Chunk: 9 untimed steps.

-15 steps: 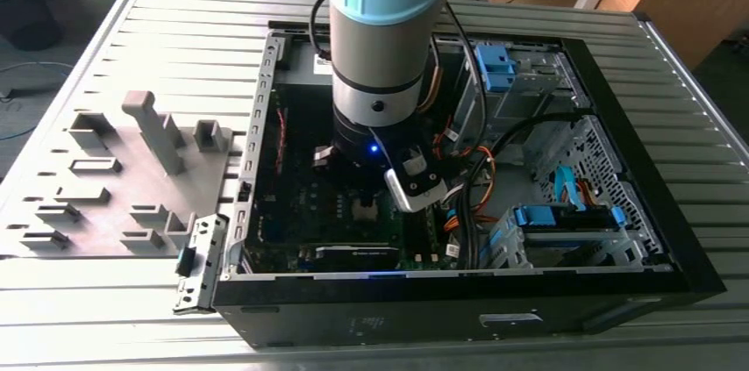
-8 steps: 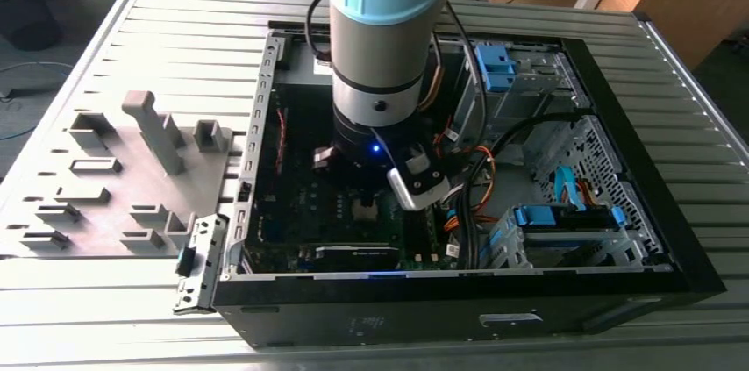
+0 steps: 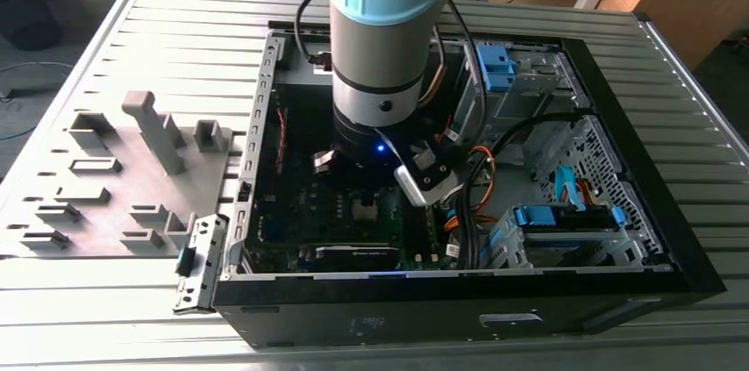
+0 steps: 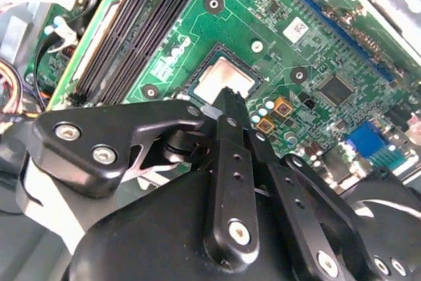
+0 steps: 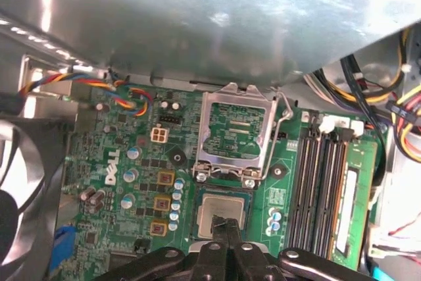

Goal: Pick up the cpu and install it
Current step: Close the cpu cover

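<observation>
Slatted metal table [image 3: 153,29], open computer case [image 3: 387,323] on it, arm reaching inside. Cpu [image 5: 221,207] lies flat in its socket on the motherboard [image 5: 125,162] — placement looks done. Gripper [image 5: 227,228] clenched, fingertips together at the chip's edge, grasping nothing. Hinged retention frame [image 5: 237,133] stands open beside the socket — not yet locked down, by my reading.

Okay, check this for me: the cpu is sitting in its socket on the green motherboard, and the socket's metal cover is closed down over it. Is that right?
Not quite. The cpu does sit in its socket on the green motherboard, but the metal cover is not closed. It is flipped open and stands up beside the socket, leaving the chip's top bare. The first wrist view shows this.
</observation>
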Tool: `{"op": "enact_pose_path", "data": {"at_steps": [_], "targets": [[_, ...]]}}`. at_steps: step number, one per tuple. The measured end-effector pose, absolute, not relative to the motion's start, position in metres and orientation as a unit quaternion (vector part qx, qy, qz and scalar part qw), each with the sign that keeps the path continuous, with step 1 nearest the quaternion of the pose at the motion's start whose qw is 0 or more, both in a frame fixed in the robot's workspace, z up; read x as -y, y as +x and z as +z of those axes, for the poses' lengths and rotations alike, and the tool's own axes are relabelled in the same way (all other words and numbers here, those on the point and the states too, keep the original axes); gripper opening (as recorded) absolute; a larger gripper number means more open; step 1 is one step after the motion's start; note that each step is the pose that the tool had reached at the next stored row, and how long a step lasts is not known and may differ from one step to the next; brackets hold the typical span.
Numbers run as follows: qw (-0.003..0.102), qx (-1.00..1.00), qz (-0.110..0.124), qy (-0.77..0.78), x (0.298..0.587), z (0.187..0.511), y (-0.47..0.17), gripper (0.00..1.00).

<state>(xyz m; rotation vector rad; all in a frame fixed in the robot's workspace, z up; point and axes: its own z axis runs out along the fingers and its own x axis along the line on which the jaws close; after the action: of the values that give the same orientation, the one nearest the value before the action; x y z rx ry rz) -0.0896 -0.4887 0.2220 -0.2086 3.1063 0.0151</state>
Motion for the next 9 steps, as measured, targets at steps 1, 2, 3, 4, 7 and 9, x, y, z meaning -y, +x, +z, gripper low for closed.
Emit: {"op": "enact_pose_path", "data": {"at_steps": [1, 2, 3, 4, 7, 9], "targets": [[0.014, -0.997, 0.005, -0.071, 0.4888, 0.2227, -0.0896, 0.11], [0.014, -0.997, 0.005, -0.074, 0.4887, 0.2234, -0.0896, 0.11], [0.014, -0.997, 0.005, -0.076, 0.4886, 0.2235, -0.0896, 0.11], [0.014, -0.997, 0.005, -0.077, 0.4886, 0.2235, -0.0895, 0.11], [0.014, -0.997, 0.005, -0.077, 0.4887, 0.2237, -0.0896, 0.11], [0.014, -0.997, 0.005, -0.077, 0.4887, 0.2246, -0.0896, 0.11]]}}
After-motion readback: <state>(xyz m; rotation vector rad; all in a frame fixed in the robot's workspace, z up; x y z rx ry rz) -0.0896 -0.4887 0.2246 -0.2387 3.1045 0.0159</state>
